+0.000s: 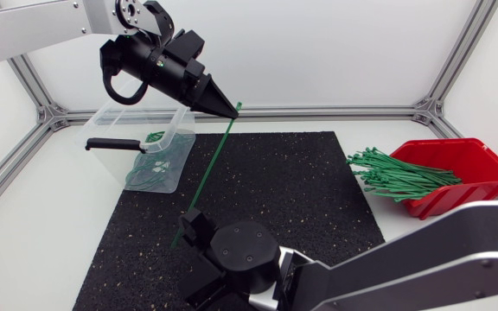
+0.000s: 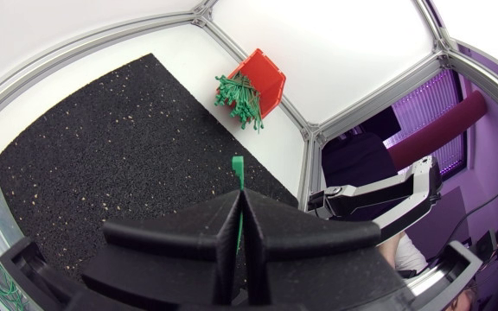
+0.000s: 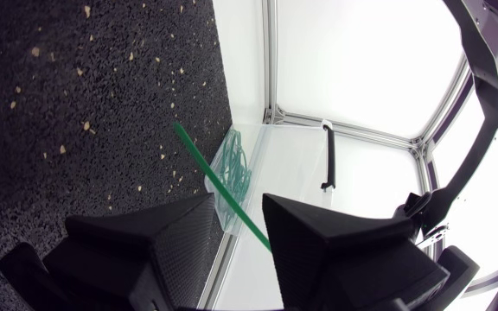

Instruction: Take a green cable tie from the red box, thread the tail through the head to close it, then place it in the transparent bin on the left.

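Note:
My left gripper [image 1: 230, 111] hangs above the mat's far edge, shut on a green cable tie [image 1: 210, 168] just below its head. In the left wrist view the head [image 2: 238, 164] sticks out past the closed fingertips [image 2: 240, 200]. The tie slants down toward the near side, and its tail passes between the fingers of my right gripper [image 1: 188, 255]. In the right wrist view those fingers [image 3: 236, 207] stand apart and open, with the tie [image 3: 219, 186] running through the gap. The red box [image 1: 465, 164] with several green ties [image 1: 396, 177] sits at the right. The transparent bin [image 1: 111, 130] is at the left.
A black speckled mat [image 1: 301, 190] covers the middle of the white table. The bin holds closed green ties [image 1: 150, 168] and has a black handle [image 1: 115, 144] on its side. Aluminium frame rails [image 1: 318, 112] run along the far edge.

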`<move>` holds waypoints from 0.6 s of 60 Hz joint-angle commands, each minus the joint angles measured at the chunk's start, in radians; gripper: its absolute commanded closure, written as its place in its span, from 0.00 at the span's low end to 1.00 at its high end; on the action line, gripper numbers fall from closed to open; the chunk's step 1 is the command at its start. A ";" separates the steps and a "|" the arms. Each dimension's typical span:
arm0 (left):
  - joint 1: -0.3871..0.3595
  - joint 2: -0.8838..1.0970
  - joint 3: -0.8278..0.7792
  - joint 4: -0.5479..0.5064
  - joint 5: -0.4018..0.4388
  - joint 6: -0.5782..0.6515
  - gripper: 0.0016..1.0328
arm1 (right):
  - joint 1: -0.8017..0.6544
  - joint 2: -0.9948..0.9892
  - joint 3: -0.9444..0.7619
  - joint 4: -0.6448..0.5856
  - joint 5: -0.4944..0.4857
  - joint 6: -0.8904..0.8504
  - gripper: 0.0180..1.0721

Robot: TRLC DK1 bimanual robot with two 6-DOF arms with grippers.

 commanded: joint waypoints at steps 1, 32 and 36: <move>0.011 -0.008 -0.024 -0.006 0.000 0.025 0.97 | -0.018 -0.008 -0.014 0.010 -0.011 -0.035 0.57; -0.014 -0.012 -0.040 0.006 0.000 0.023 0.97 | -0.003 0.080 0.055 0.027 -0.018 -0.038 0.58; -0.006 -0.007 -0.040 0.010 0.000 0.022 0.97 | 0.010 0.080 0.055 0.027 -0.011 -0.038 0.60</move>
